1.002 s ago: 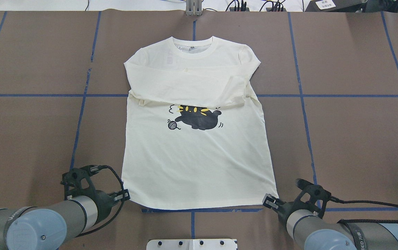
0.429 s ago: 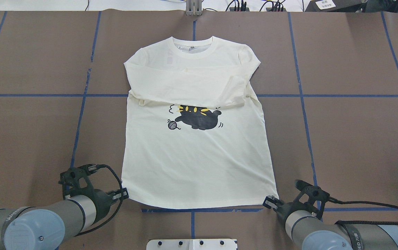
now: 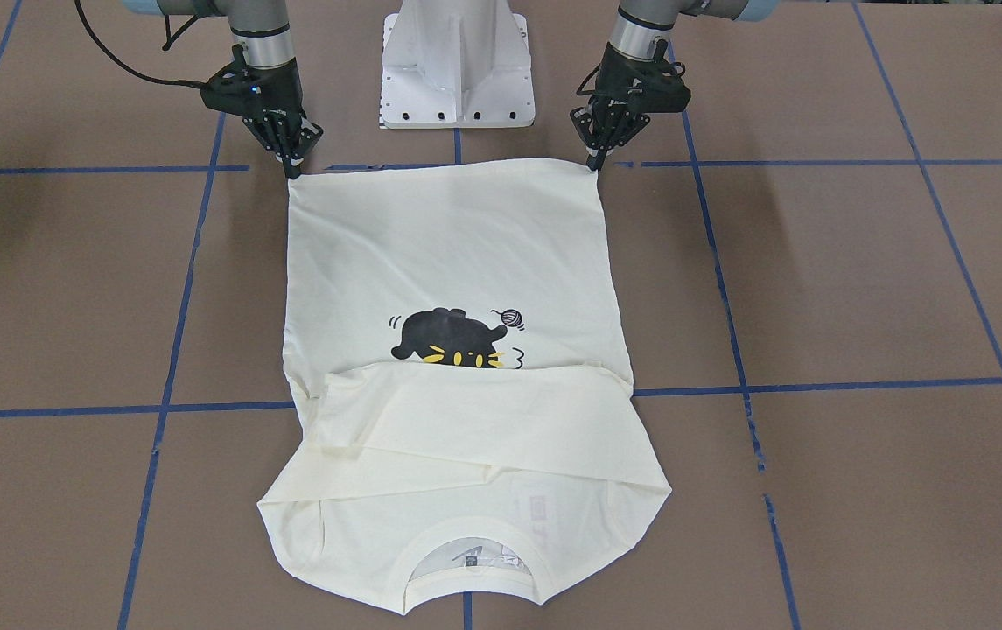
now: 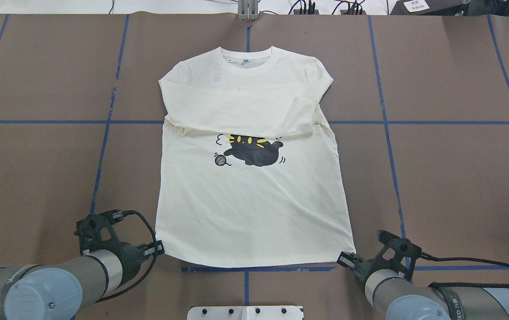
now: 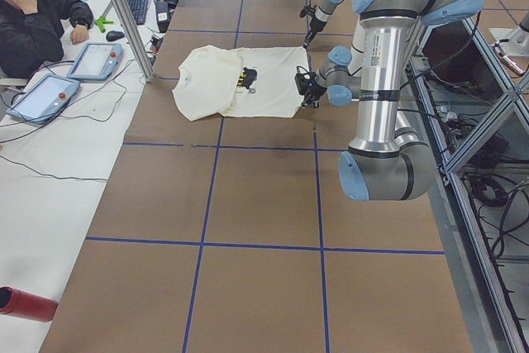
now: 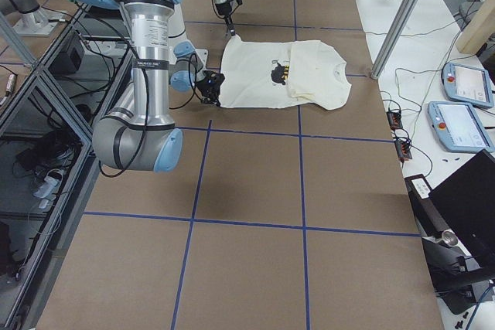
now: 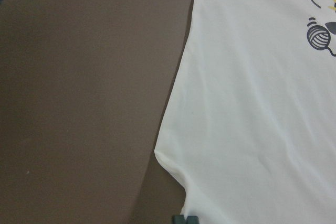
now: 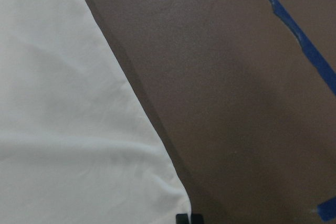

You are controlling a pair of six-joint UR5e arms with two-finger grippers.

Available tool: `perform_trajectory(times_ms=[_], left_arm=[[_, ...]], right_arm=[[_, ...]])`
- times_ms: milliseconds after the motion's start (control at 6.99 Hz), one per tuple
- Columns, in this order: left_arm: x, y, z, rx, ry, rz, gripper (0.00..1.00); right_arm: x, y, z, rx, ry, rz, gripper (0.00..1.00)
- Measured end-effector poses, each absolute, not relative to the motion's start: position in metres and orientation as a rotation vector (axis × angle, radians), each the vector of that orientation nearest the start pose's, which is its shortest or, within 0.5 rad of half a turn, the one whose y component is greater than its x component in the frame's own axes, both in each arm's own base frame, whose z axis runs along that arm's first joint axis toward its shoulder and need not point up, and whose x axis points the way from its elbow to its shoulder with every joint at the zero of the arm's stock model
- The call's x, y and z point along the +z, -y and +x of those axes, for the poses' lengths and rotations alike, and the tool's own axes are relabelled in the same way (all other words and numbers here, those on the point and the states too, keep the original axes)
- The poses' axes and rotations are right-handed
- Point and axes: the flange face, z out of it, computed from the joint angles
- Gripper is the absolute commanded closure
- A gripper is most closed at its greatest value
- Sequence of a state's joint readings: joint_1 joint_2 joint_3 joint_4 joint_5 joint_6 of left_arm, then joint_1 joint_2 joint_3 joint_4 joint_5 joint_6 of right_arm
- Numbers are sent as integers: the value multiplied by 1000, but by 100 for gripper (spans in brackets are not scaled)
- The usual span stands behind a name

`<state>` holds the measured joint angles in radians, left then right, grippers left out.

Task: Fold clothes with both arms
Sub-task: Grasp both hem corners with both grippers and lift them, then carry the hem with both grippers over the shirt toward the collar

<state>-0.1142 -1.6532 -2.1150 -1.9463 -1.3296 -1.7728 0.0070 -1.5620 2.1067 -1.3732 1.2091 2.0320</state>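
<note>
Pinching the left end effector (image 3: 595, 160) shut on one hem corner of the cream-white long-sleeved T-shirt with a black cat print (image 3: 457, 254), at the upper right of the front-facing view. Clenching the right end effector (image 3: 292, 166) on the other hem corner, at the upper left of that view. Showing only closed fingertips at the bottom edge of each wrist view, tight against the cloth's edge.

Shifting both only slightly since a second ago, the right one a touch lower in the overhead frame, and barely disturbing the hem by the blue tape line (image 4: 281, 269). Probably settling the grasp, not yet lifting.

Leaving the shirt flat at the centre of the brown paper-covered desk (image 4: 450, 178), with sleeves (image 4: 236, 111) folded across the chest and collar at the top of the overhead frame. Likely carrying the hem toward the collar next, evenly, to avoid a skewed fold.
</note>
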Motion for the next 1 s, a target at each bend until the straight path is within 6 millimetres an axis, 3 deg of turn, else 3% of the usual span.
perform_trajectory(times_ms=[286,429,572,859,1002], left_arm=[[324,211,466,-408,-1012,176,100],[316,210,460,-406,-1017,173,100],[293,206,442,-392,-1015,149,100],[229,185,373,-335,-1009,46,100],[206,176,340,-308,-1024,-3,100]], right_arm=[[371,183,-463,579,815,187,100],[345,185,-446,573,844,184,100],[310,182,-420,561,869,165,100],[232,160,-343,506,910,93,100],[208,158,-313,493,922,48,100]])
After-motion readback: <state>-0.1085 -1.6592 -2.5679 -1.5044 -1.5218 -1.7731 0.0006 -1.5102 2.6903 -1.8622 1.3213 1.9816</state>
